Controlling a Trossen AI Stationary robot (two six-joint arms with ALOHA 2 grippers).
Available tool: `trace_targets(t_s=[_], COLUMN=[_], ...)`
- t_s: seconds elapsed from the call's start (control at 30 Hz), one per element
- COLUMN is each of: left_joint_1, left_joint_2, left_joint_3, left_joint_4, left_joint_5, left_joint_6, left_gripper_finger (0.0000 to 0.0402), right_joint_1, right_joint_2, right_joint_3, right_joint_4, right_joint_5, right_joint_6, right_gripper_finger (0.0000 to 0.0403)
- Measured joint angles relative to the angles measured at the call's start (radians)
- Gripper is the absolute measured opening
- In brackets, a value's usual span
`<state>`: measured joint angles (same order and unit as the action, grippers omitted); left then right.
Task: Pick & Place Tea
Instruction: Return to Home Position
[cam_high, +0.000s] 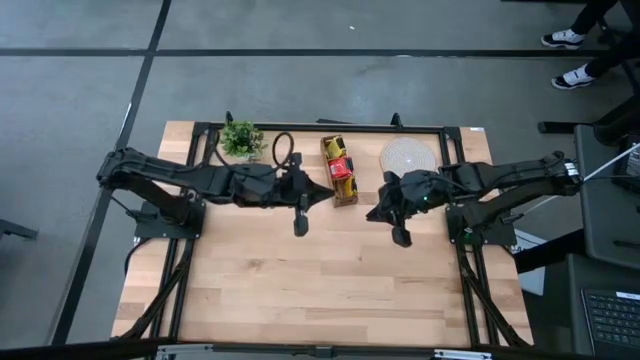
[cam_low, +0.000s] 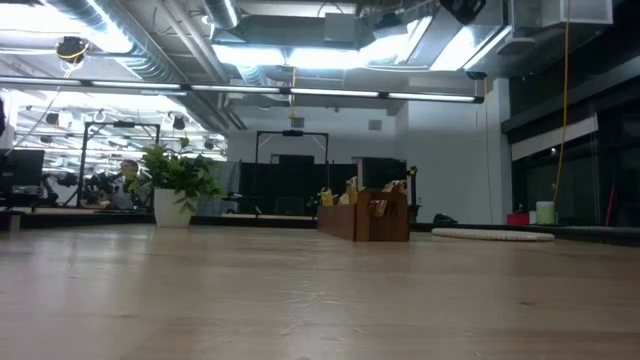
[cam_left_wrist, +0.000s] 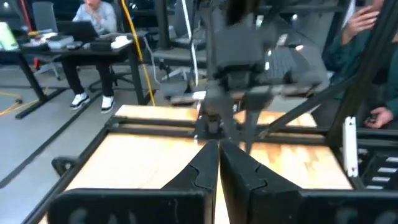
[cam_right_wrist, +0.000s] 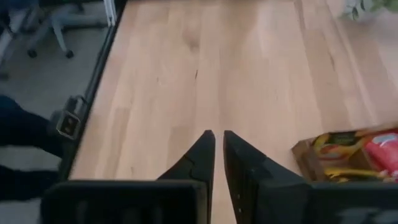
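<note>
— Where is the tea (cam_high: 341, 168)?

— In the wooden organizer (cam_high: 345, 199) at the far middle of the table (cam_high: 320, 285). Yellow and red sachets stand packed inside it. The right wrist view shows them the same way (cam_right_wrist: 373, 152). How many there are I cannot tell, since they overlap.

— And the claws?

— The left gripper (cam_high: 301, 224) is just beside the organizer's near end, on the potted plant's (cam_high: 241, 138) side. Its fingers (cam_left_wrist: 202, 165) are pressed together and hold nothing. The right gripper (cam_high: 400, 236) is near the organizer on the other side, below the round woven mat (cam_high: 408, 157). Its tips (cam_right_wrist: 219, 134) are a sliver apart, also empty, pointing across bare wood.

— Anything touching the organizer?

— No, both grippers are clear of it.
</note>
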<state>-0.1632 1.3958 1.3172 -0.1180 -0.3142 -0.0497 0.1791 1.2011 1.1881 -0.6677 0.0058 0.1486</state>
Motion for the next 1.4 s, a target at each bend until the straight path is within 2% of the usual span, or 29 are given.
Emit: trace_targets(t_s=[0.13, 0.27, 0.37, 0.5, 0.67, 0.77, 0.9, 1.0, 1.1, 1.23, 1.4], left_joint_1=[0.027, 0.038, 0.037, 0.037, 0.037, 0.038, 0.036, 0.036, 0.036, 0.036, 0.037], left_joint_2=[-0.014, -0.047, -0.092, -0.177, -0.32, -0.417, -0.535, -0.609, -0.675, -0.749, -0.819], left_joint_3=[-0.102, -0.225, -0.323, -0.44, -0.579, -0.664, -0.743, -0.799, -0.864, -0.932, -0.983], left_joint_4=[0.117, 0.264, 0.325, 0.386, 0.425, 0.435, 0.426, 0.42, 0.42, 0.406, 0.394], left_joint_5=[0.012, 0.089, 0.102, 0.094, -0.009, -0.031, 0.001, -0.008, -0.009, -0.009, -0.052], left_joint_6=[-0.023, 0.021, 0.006, 0.017, -0.014, 0.006, 0.053, 0.04, 0.037, 0.037, 0.037], left_gripper_finger=[0.0015, 0.0014, 0.0011, 0.0008, 0.0011, 0.0013, 0.001, 0.0008, 0.0011, 0.0013, 0.0008], right_joint_1=[0.0, 0.0, -0.008, -0.026, -0.054, -0.065, -0.073, -0.074, -0.074, -0.074, -0.077], right_joint_2=[0.0, 0.0, 0.0, 0.0, 0.0, -0.017, -0.053, -0.078, -0.117, -0.191, -0.324], right_joint_3=[0.0, 0.0, 0.0, 0.0, -0.007, -0.104, -0.334, -0.485, -0.585, -0.666, -0.764], right_joint_4=[0.023, 0.071, 0.097, 0.138, 0.157, 0.322, 0.712, 0.892, 0.969, 0.986, 0.984], right_joint_5=[0.009, 0.076, 0.083, 0.082, 0.094, 0.092, 0.085, 0.074, 0.041, 0.0, 0.055], right_joint_6=[0.084, 0.08, 0.066, 0.052, -0.007, -0.025, -0.022, 0.008, 0.057, 0.052, 0.049], right_gripper_finger=[0.0037, 0.0036, 0.0039, 0.0038, 0.0034, 0.0035, 0.0035, 0.0036, 0.0036, 0.0036, 0.0036])
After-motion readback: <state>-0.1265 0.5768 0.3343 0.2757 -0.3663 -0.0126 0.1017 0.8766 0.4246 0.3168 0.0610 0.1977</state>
